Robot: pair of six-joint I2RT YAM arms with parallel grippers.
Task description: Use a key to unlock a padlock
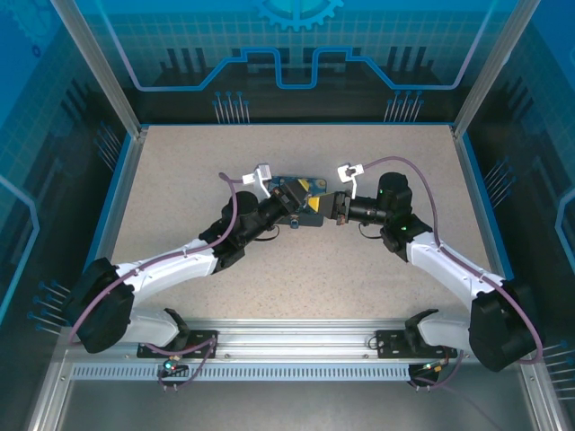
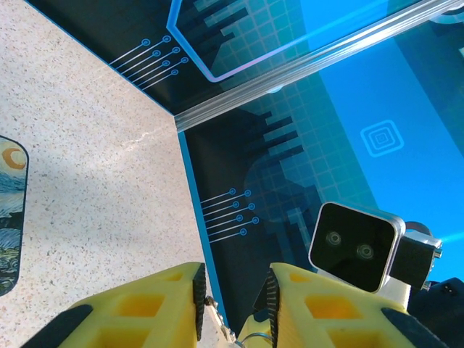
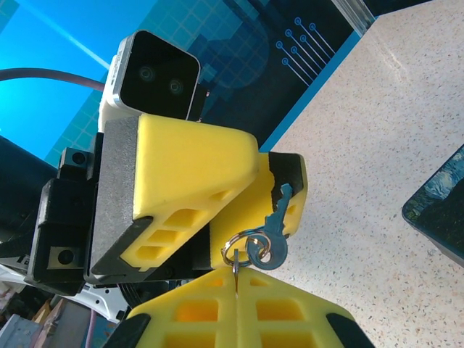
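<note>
Clamping the key ring (image 3: 243, 245) in my closed right gripper (image 3: 235, 279), I present the key (image 3: 278, 215) blade-first to my left gripper (image 2: 235, 297) opposite; its narrow gap shows my right gripper's yellow fingertip, no padlock; grip unclear.

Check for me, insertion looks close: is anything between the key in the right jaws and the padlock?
Nothing solid shows ahead of the key. The key dangles from its ring in front of the left gripper, and where the padlock sits I cannot tell.
</note>
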